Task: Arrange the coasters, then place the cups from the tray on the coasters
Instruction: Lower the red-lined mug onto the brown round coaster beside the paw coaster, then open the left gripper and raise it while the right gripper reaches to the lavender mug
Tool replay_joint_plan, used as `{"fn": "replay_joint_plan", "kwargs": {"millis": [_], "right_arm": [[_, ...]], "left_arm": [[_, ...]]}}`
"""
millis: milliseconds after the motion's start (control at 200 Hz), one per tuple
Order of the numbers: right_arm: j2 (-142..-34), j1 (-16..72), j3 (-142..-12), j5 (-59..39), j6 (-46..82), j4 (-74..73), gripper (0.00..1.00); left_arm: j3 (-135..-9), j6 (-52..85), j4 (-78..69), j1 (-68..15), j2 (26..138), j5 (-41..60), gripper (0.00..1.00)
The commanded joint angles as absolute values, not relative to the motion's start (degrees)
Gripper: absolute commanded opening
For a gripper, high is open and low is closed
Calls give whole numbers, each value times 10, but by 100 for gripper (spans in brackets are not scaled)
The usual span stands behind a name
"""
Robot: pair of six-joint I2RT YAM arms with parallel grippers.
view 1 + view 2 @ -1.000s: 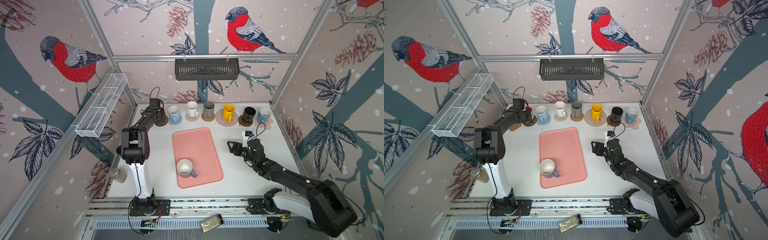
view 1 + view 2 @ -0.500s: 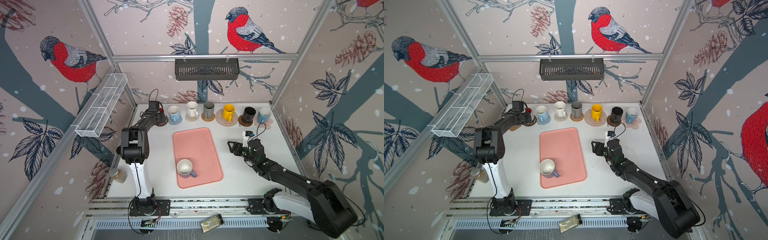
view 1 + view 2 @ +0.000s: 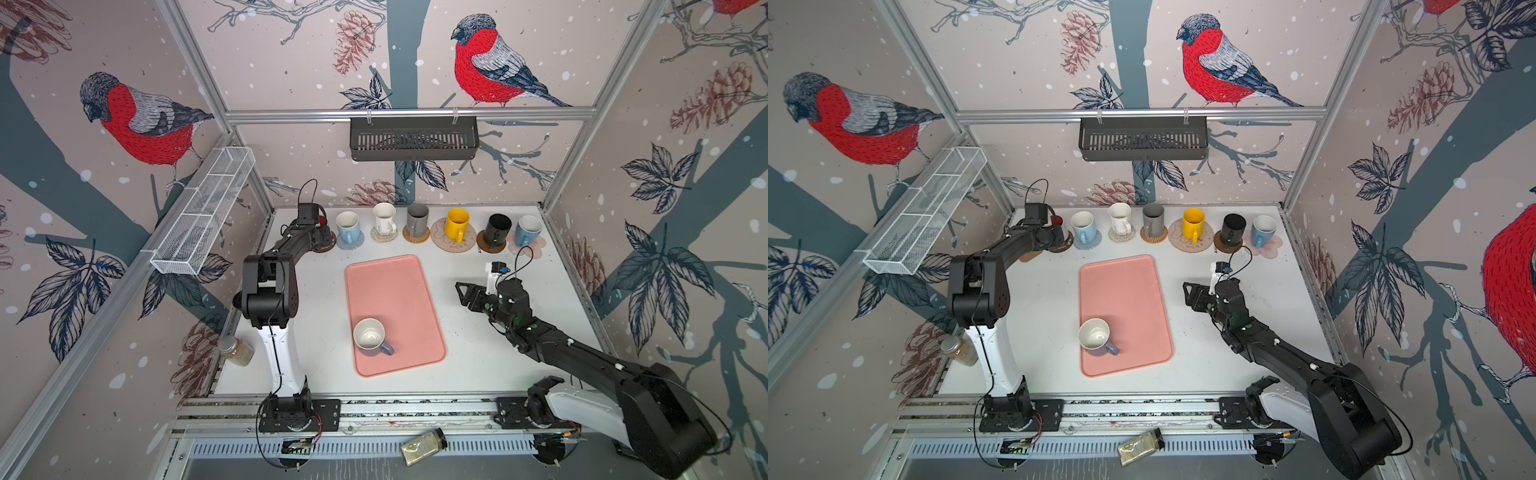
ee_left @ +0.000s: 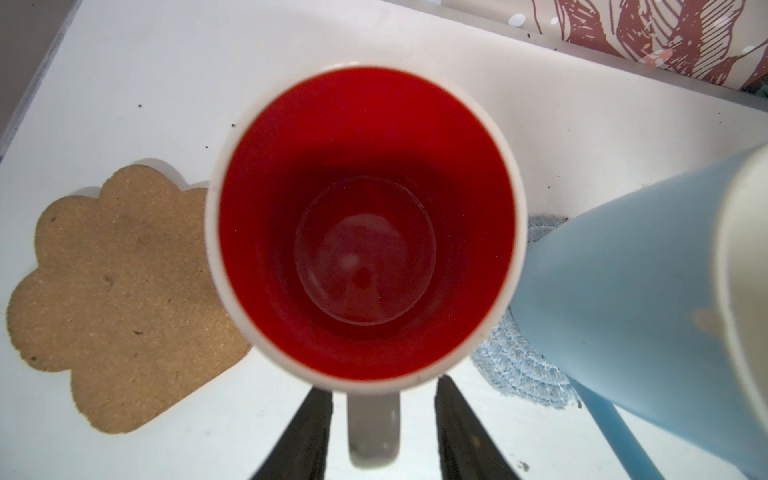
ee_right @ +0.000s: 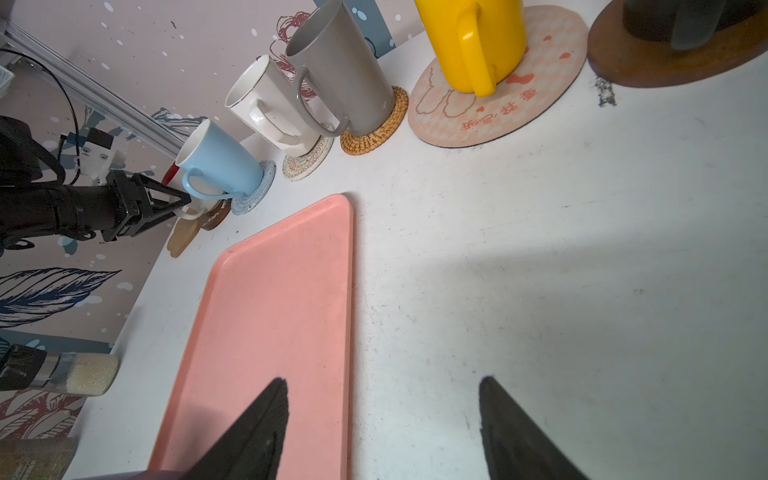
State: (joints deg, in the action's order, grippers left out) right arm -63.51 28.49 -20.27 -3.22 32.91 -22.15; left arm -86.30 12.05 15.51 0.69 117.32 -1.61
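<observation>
At the back left, a white cup with a red inside (image 4: 365,224) stands upright on a dark brown coaster (image 5: 216,217). My left gripper (image 4: 383,386) is open, with a small gap between each finger and the cup's handle (image 4: 374,428). A bare tan paw coaster (image 4: 120,291) lies beside it. A lavender cup (image 3: 371,336) stands alone on the pink tray (image 3: 395,286). Light blue (image 3: 348,224), white (image 3: 384,217), grey (image 3: 417,219), yellow (image 3: 456,224), black (image 3: 496,230) and blue (image 3: 528,230) cups stand on coasters along the back. My right gripper (image 3: 460,293) hovers open and empty right of the tray.
A spice jar (image 3: 237,351) stands at the table's left edge. Another jar (image 3: 424,446) lies below the front rail. A white wire basket (image 3: 203,212) hangs on the left wall and a black basket (image 3: 413,137) on the back wall.
My left gripper has opened and let go of the red-inside cup's handle. The cup stays on its coaster. The right arm has not moved.
</observation>
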Motion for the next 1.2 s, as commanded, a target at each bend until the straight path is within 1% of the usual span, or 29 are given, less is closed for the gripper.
{"fn": "replay_joint_plan", "kwargs": {"millis": [0,110,165,390,455,565,665,815,961,1046,1196], "right_arm": [[-629,284,-202,-23,322,-230,73],[-627,283,-201,-25,322,-232,73],[-627,283,-201,-28,320,-234,73],[-603,283,-203,-43,291,-229,73],[-593,284,-201,-61,280,-235,72],[-577,289,-200,-116,262,-248,70],[-571,320,-215,-166,231,-256,70],[-599,424,-289,-123,153,-175,70],[-655,470,-354,-166,106,-103,68],[-681,503,-380,-173,78,-68,66],[-715,562,-401,-161,55,-42,66]], "left_arm": [[-860,121,137,8,1163,-21,56],[-860,121,139,8,1155,-27,71],[-858,120,140,8,1146,-32,77],[-843,122,164,8,1095,-54,88],[-829,133,168,9,1072,-55,97],[-839,165,224,9,1050,-48,97],[-834,181,259,8,1016,-6,97],[-771,204,265,-5,928,27,97],[-713,207,273,-44,848,34,97],[-671,206,267,-64,799,47,93],[-605,205,249,-66,720,78,88]]}}
